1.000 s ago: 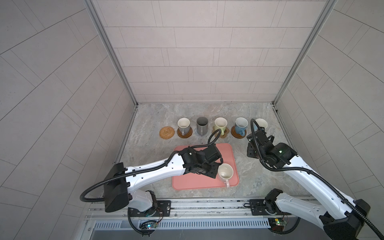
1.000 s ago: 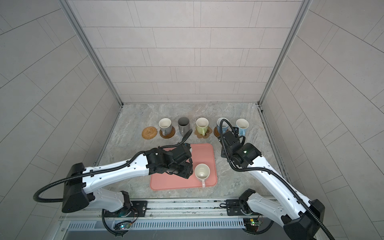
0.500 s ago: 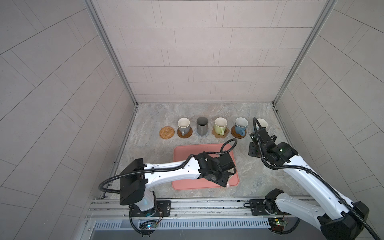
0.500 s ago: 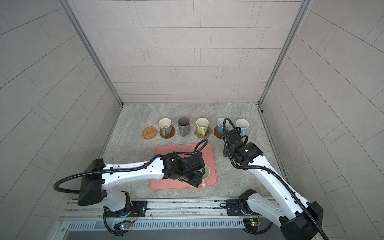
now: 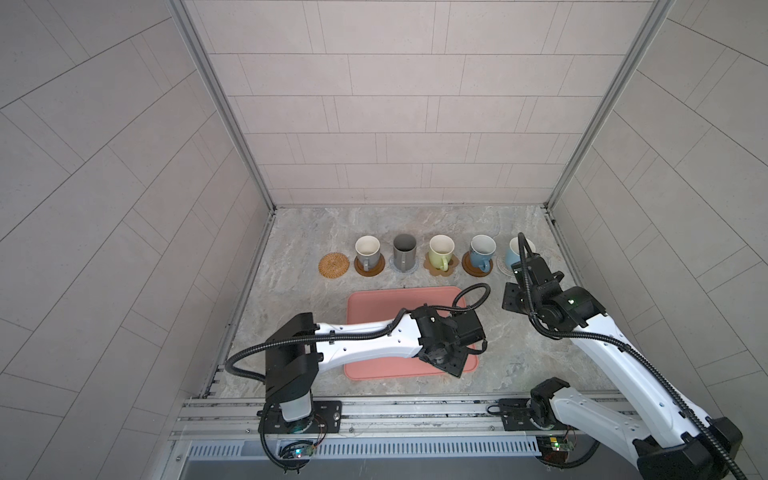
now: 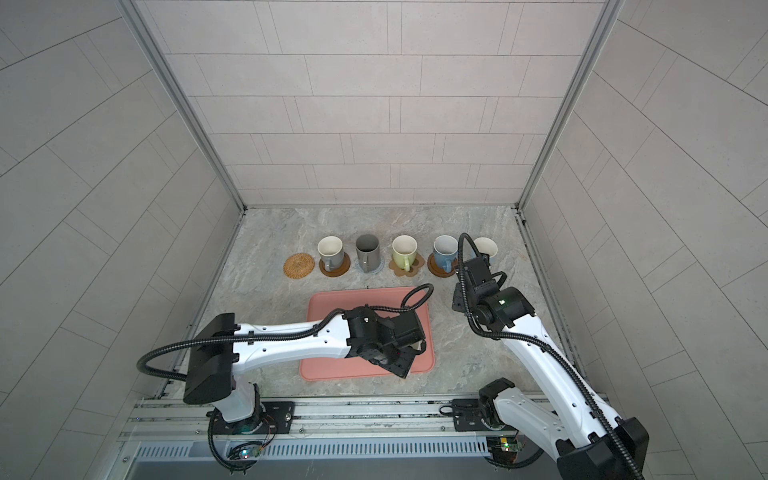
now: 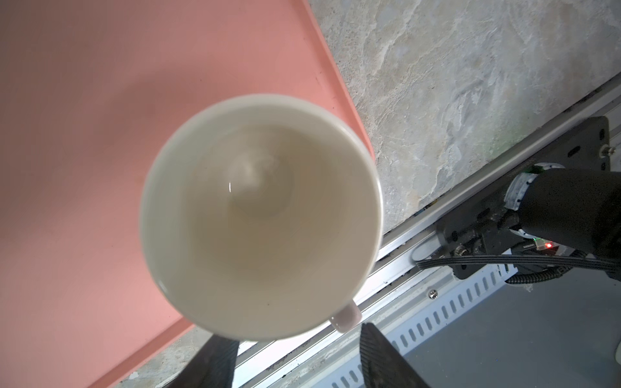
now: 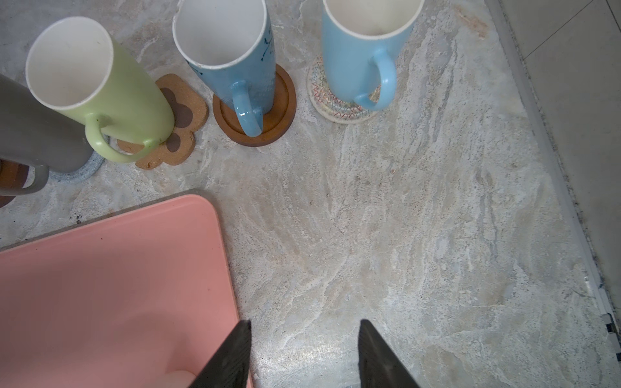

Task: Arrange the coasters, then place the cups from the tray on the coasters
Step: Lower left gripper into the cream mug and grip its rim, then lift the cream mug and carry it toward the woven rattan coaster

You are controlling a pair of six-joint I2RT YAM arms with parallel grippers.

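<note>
The pink-handled cup (image 7: 262, 215) stands on the tray (image 5: 374, 307) at its near right corner, hidden under my left wrist in both top views. My left gripper (image 7: 297, 362) is open beside that cup, its pink handle (image 7: 346, 317) lying between the fingers (image 7: 383, 359), nearer one of them. Five cups stand on coasters in the back row: grey-handled (image 5: 368, 251), dark grey (image 5: 404, 251), light green (image 5: 441, 250), blue (image 5: 482, 251) and light blue (image 8: 363, 50). The rattan coaster (image 5: 333, 264) is bare. My right gripper (image 8: 302, 352) hangs open over bare table by the tray's far right corner.
The marble table (image 5: 316, 232) is walled by tiled panels at the back and both sides. A metal rail (image 5: 374, 411) with the arm bases runs along the front edge. The right side wall (image 8: 571, 100) lies close to the light blue cup.
My left arm swung right across the tray and now covers the pink-handled cup, its jaws a little wider. The right gripper barely moved, staying just in front of the light blue cup.
</note>
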